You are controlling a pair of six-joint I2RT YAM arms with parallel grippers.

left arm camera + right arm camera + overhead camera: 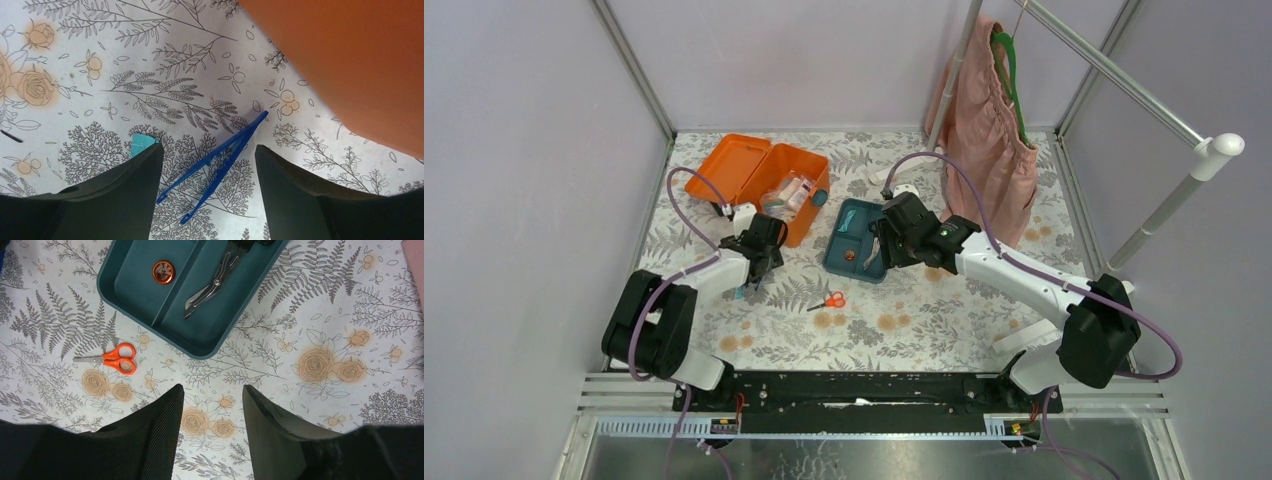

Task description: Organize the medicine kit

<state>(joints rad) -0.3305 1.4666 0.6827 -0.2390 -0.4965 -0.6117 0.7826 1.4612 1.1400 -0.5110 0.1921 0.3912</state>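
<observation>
The medicine kit (802,180) is an orange box standing open at the back left, its lid (729,163) laid flat and some packets inside. Its teal insert tray (845,258) lies on the table to the right. In the right wrist view the tray (145,292) holds a small round red tin (163,272) and grey metal shears (210,287). Blue tweezers (225,152) lie flat on the cloth beside the kit's orange wall (350,60). My left gripper (208,147) is open astride them, with neither finger touching. My right gripper (214,387) is open and empty, just short of the tray.
Orange-handled scissors (112,359) lie on the floral cloth left of the tray, also seen from above (829,300). A small teal piece (141,142) peeks out behind my left finger. A pink garment (989,130) hangs on a rail at the back right.
</observation>
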